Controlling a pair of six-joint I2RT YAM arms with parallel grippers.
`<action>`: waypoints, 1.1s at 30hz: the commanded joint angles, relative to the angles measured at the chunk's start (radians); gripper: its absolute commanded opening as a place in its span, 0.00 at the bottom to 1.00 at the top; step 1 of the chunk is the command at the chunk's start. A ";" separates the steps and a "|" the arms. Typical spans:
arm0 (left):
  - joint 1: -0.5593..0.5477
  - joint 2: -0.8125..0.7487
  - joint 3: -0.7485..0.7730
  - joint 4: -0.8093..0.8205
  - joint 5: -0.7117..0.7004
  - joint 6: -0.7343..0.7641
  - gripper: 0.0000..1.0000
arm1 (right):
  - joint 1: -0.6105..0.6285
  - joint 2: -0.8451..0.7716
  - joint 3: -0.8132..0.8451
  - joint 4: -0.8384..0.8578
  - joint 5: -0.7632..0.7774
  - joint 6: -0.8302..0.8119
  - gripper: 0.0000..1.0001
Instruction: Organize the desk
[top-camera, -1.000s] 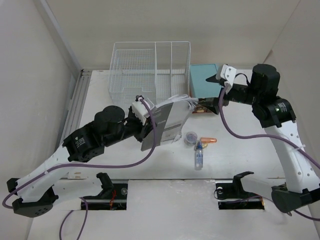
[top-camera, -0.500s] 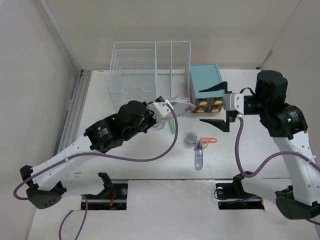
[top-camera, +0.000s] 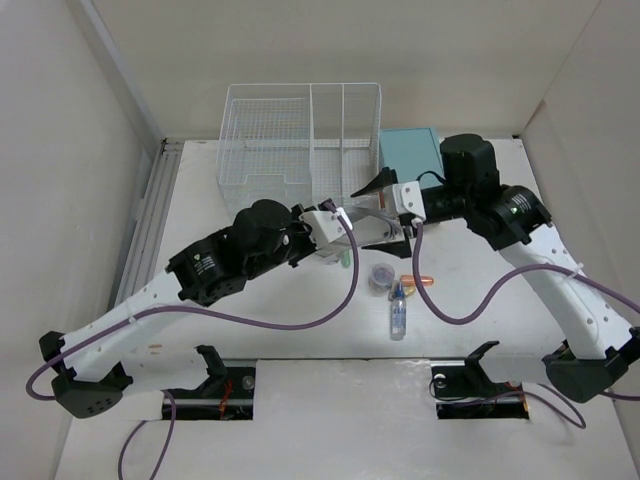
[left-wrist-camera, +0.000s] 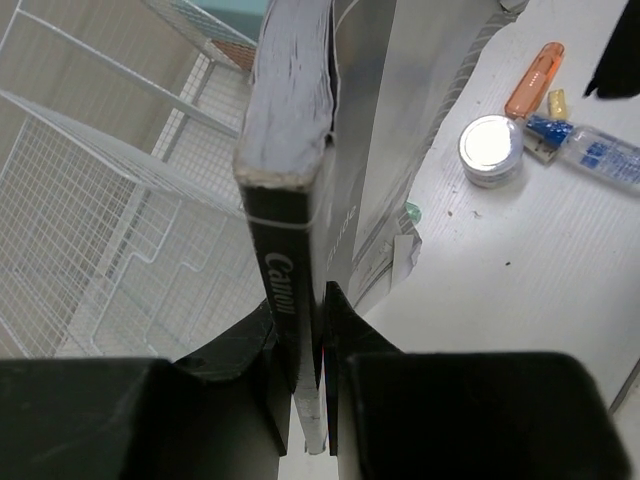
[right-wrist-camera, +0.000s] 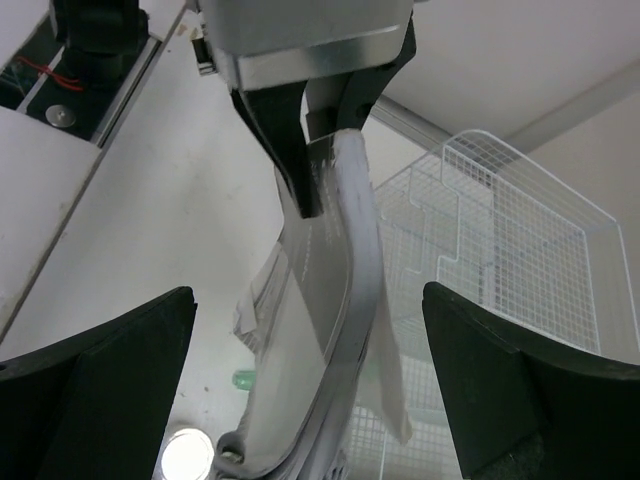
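Left gripper (left-wrist-camera: 298, 322) clamping Canon booklet stack (left-wrist-camera: 288, 190) on edge, just in front of white wire rack (top-camera: 300, 130). Right gripper (top-camera: 386, 212) hanging wide open either side of stack, also before rack, grasping nothing. Desk (top-camera: 480, 320) lying beneath rack.

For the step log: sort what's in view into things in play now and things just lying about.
In play: left gripper, Canon manual stack, right gripper, wire-mesh rack, desk.
Lying about: round tin, orange marker, small bottle, teal drawer box.
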 joint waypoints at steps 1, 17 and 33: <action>-0.005 -0.016 0.086 0.129 0.048 0.021 0.00 | 0.033 -0.005 0.012 0.133 0.054 0.070 1.00; -0.005 -0.082 0.056 0.161 0.029 0.012 0.00 | 0.052 0.039 -0.078 0.176 0.258 0.162 0.70; -0.005 -0.114 0.024 0.231 -0.057 0.012 0.00 | 0.052 0.140 0.084 -0.039 0.290 0.143 0.00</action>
